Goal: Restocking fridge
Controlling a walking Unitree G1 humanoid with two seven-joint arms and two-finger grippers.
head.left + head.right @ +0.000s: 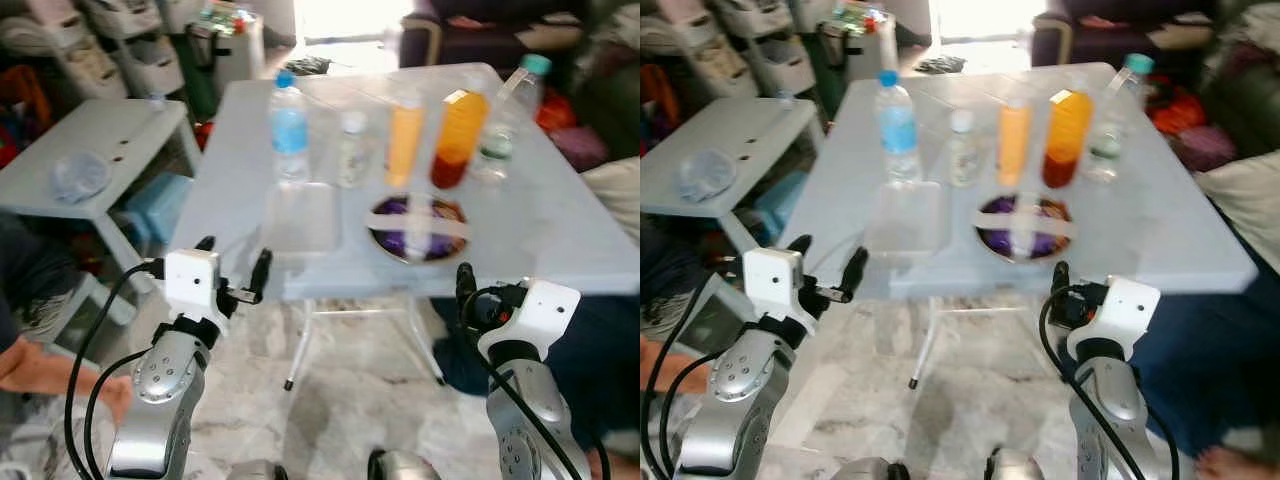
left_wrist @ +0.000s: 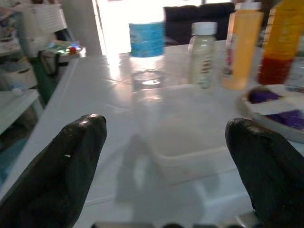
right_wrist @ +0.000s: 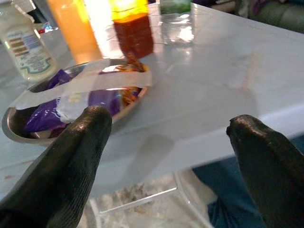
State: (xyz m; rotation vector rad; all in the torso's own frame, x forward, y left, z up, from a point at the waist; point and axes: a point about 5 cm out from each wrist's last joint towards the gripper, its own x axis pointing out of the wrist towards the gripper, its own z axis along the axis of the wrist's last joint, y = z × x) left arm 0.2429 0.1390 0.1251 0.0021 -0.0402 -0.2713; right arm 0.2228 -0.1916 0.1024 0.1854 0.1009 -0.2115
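Observation:
On the white folding table (image 1: 560,235) stand a blue-capped water bottle (image 1: 289,125), a small white bottle (image 1: 352,150), an orange juice bottle (image 1: 404,140), an orange-and-red bottle (image 1: 459,135) and a clear teal-capped bottle (image 1: 505,115). Nearer the front edge lie a clear plastic container (image 1: 301,217) and a metal bowl (image 1: 418,227) holding a taped purple packet. My left gripper (image 1: 235,262) is open just short of the table edge, facing the container (image 2: 185,137). Open too, my right gripper (image 3: 171,123) hangs before the edge near the bowl (image 3: 19,130). Neither holds anything.
A low white side table (image 1: 120,135) with a clear bowl (image 1: 78,175) stands at left, a blue box (image 1: 160,205) under it. Storage drawers and a dark sofa are behind. A person's arm (image 1: 40,375) is at lower left, dark blue clothing (image 1: 600,350) at right. Table legs (image 1: 300,345) stand ahead.

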